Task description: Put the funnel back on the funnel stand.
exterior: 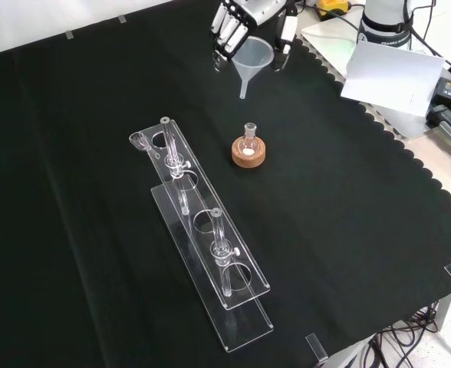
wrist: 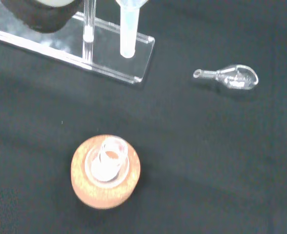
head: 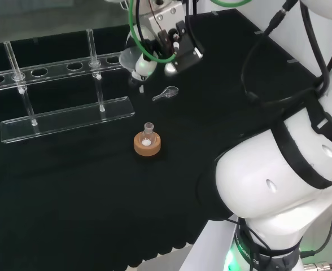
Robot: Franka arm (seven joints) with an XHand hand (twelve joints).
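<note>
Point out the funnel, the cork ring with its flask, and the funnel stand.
funnel (exterior: 255, 55), front view, on its cone, held in the hand (exterior: 233, 23).
cork ring (exterior: 250, 156), front view, on its side wall.
funnel stand (exterior: 248, 320), front view, on its bare base plate.

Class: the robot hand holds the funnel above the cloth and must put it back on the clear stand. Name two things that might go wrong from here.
1. The funnel hangs in the robot hand clear of the funnel stand; a slip would probably drop it onto the cloth.
2. The stand's upright rods rise beside its holes; the spout may knock one on the way in.
</note>
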